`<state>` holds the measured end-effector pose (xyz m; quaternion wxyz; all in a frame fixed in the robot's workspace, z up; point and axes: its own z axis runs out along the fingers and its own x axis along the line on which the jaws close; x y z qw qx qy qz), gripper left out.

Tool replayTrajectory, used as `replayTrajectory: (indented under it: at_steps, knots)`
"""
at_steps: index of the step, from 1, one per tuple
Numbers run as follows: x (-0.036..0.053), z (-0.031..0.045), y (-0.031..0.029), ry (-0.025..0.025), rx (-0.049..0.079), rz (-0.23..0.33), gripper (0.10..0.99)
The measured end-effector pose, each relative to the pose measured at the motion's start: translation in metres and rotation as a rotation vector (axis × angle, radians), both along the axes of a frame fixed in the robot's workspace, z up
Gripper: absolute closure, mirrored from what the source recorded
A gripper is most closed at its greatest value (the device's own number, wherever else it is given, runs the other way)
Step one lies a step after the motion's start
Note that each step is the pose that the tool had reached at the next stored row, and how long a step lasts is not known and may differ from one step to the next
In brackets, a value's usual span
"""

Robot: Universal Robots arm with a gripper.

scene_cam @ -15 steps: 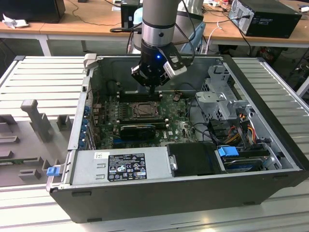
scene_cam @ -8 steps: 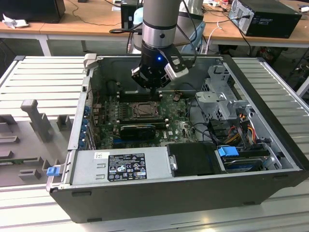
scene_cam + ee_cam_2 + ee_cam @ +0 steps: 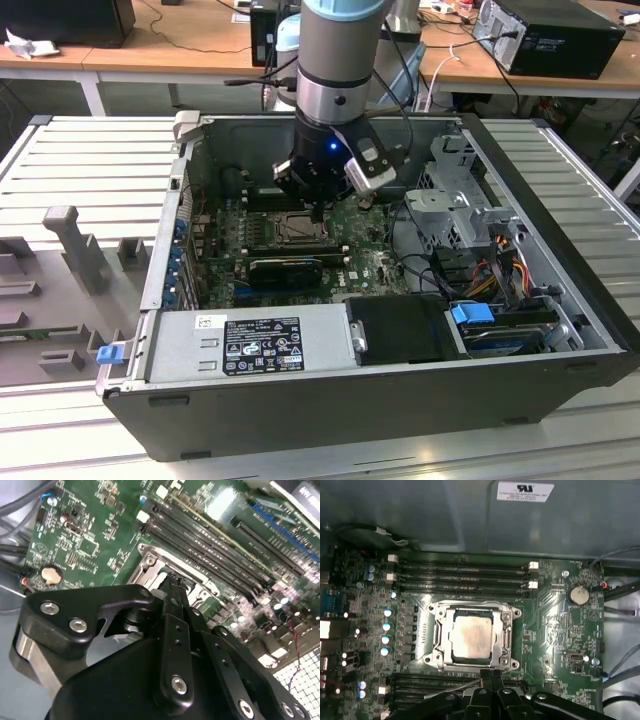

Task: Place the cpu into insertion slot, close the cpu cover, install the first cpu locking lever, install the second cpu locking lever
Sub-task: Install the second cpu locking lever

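In the first wrist view the cpu [image 3: 471,637] already sits in the insertion slot [image 3: 436,656], the cpu cover [image 3: 507,635] lying closed around it. Just beside the socket's edge the tool [image 3: 490,674] hangs empty with fingers pressed together. Judging by this, a locking-lever step is in hand, calling for a precise push on thin wire.

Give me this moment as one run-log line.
cpu: seated in insertion slot | cpu cover: closed over it | gripper: shut, empty, at socket edge

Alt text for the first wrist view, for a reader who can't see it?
The cpu lies in the insertion slot with the cpu cover closed around it, on a green motherboard. The black hand, fingers together, sits at the socket's edge, beside memory slots.
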<state>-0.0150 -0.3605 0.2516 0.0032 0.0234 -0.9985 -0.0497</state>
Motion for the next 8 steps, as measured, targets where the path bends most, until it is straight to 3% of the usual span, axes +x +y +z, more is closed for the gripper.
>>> replayTrajectory:
  at_steps: [1,2,3,5,8]
  knots:
    - [0.0000,-0.0001,-0.0005,0.0000,0.010,0.000,0.980]
    - [0.0000,-0.0004,-0.0017,0.0002,0.033,0.000,0.980]
    - [0.0000,-0.0007,-0.0032,0.0003,0.063,0.000,0.980]
    - [0.0000,-0.0012,-0.0056,0.0003,0.070,0.000,0.980]
    - [-0.0021,-0.0030,-0.0158,0.0003,0.077,0.000,0.980]
